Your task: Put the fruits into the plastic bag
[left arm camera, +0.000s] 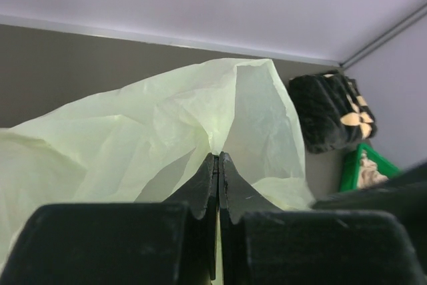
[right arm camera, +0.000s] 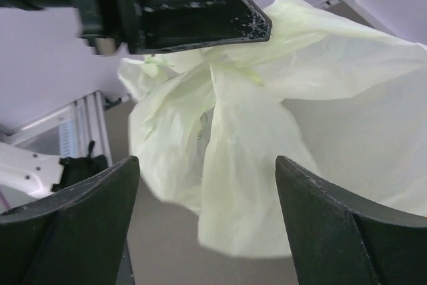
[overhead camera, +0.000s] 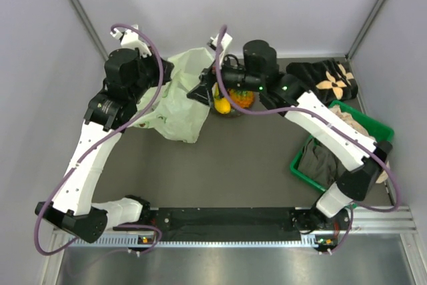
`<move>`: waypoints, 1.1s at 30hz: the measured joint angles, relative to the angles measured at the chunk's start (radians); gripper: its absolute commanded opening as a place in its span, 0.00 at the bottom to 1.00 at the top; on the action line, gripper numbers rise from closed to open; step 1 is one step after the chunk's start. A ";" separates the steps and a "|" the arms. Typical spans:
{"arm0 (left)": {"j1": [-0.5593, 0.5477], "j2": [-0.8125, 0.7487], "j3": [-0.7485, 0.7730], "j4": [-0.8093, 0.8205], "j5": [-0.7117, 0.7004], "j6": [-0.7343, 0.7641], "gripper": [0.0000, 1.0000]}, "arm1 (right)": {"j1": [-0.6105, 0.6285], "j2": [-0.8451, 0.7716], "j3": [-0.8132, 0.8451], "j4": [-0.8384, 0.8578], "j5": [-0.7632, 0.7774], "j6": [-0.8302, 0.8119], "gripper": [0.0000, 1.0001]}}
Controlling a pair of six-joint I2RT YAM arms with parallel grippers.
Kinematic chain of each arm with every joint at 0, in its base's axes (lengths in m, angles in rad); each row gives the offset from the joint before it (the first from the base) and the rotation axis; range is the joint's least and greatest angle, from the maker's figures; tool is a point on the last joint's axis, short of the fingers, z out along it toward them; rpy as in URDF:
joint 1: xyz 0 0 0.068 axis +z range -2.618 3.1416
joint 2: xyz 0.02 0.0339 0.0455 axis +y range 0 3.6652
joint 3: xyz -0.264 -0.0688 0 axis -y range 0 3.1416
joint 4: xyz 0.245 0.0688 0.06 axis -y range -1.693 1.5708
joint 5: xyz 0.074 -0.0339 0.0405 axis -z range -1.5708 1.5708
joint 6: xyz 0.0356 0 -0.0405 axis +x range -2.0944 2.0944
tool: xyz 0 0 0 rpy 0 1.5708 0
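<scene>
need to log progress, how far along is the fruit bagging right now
Done: the left gripper is pinched shut on the plastic bag, holding it up. In hand: the right gripper is open and empty by the bag's edge. Still to do: the fruits sit in a pile beside the bag; none shows inside it.

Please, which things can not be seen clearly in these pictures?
- Top view: the right gripper covers part of the fruits; their number is unclear.
- All views: folds of the plastic bag hide its inside.
- Left wrist view: the left gripper hides which bag part it pinches.
</scene>
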 measured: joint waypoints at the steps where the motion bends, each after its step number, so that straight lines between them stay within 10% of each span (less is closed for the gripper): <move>1: 0.000 0.000 0.000 0.011 0.020 -0.006 0.00 | 0.003 0.018 0.005 0.002 0.010 -0.011 0.82; 17: 0.000 -0.021 -0.064 0.068 0.119 -0.065 0.00 | 0.020 0.053 0.041 0.046 0.160 -0.198 0.71; 28: 0.000 -0.021 -0.070 0.081 0.118 -0.068 0.00 | 0.020 0.051 0.006 0.040 0.030 -0.173 0.28; 33: 0.000 -0.020 -0.071 0.059 0.028 -0.067 0.00 | 0.021 -0.015 -0.085 0.055 -0.007 -0.150 0.24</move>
